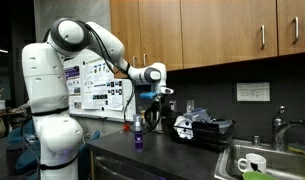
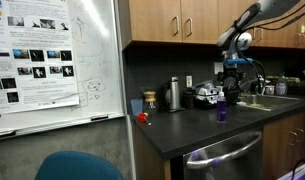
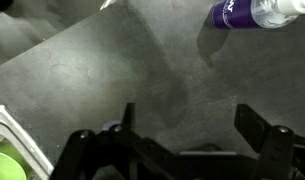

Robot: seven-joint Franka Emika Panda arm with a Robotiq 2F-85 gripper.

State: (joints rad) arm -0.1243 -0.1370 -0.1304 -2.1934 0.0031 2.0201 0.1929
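Observation:
My gripper (image 3: pixel 187 125) is open and empty, its two dark fingers spread wide above the bare dark countertop (image 3: pixel 122 70). A small purple bottle with a pale cap (image 3: pixel 254 12) lies at the top right edge of the wrist view, apart from the fingers. In both exterior views the gripper (image 1: pixel 152 95) (image 2: pixel 232 75) hangs beside the purple bottle (image 1: pixel 138 137) (image 2: pixel 221 108), which stands upright on the counter.
A metal sink rim with a green object (image 3: pixel 12 150) sits at the wrist view's lower left. A black dish rack (image 1: pixel 204 128) and a sink with a cup (image 1: pixel 254 160) are on the counter. A metal thermos (image 2: pixel 174 93), a jar (image 2: pixel 149 102) and a red object (image 2: pixel 142 117) stand near the whiteboard (image 2: pixel 52 60).

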